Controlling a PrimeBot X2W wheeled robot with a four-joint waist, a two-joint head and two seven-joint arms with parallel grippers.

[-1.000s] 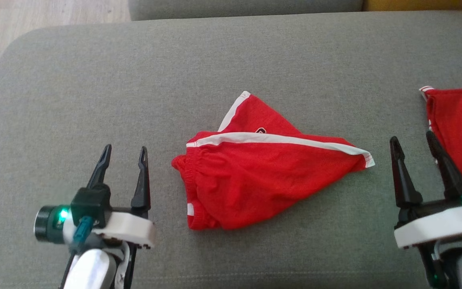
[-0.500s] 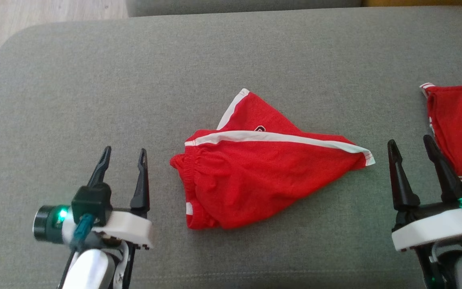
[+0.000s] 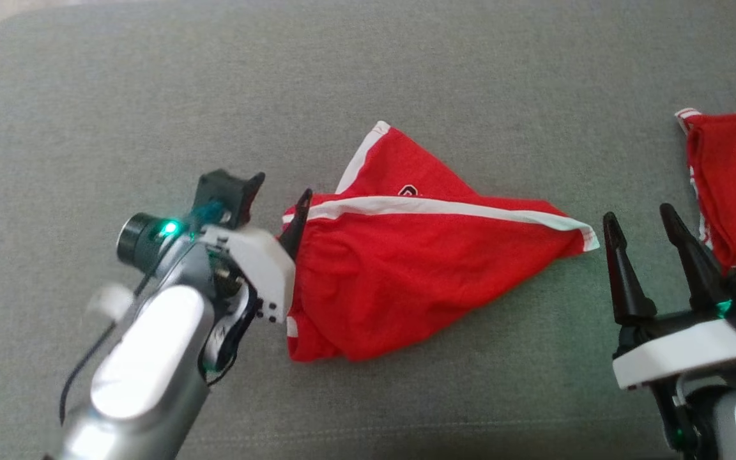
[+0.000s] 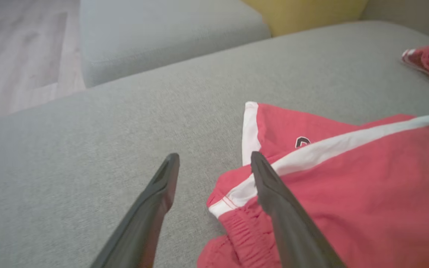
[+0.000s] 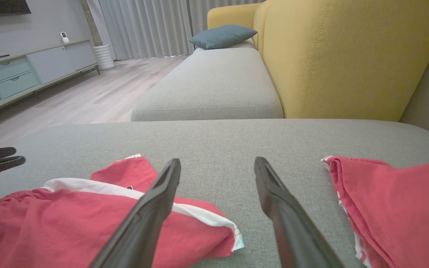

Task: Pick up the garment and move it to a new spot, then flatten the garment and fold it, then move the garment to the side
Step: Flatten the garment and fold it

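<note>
The garment [image 3: 406,275] is a pair of red shorts with white stripes, lying crumpled in the middle of the grey cushion [image 3: 151,96]. My left gripper [image 3: 285,201] is open at its left waistband corner. In the left wrist view [image 4: 214,156] one finger lies over the white-striped corner of the garment [image 4: 348,186] and the other over bare cushion. My right gripper [image 3: 637,214] stands open and empty just right of the garment's pointed end. In the right wrist view [image 5: 217,160] it faces the gap beside the garment [image 5: 69,219].
A second red garment [image 3: 732,185] lies at the cushion's right edge, close to my right gripper. Beyond the cushion are another grey seat [image 5: 207,85], a yellow sofa back [image 5: 348,56] and wood floor [image 4: 21,56] to the left.
My left arm has swung forward and right, from the near left of the cushion to the garment's waistband corner. The head view has shifted a little. The right gripper stays put.
</note>
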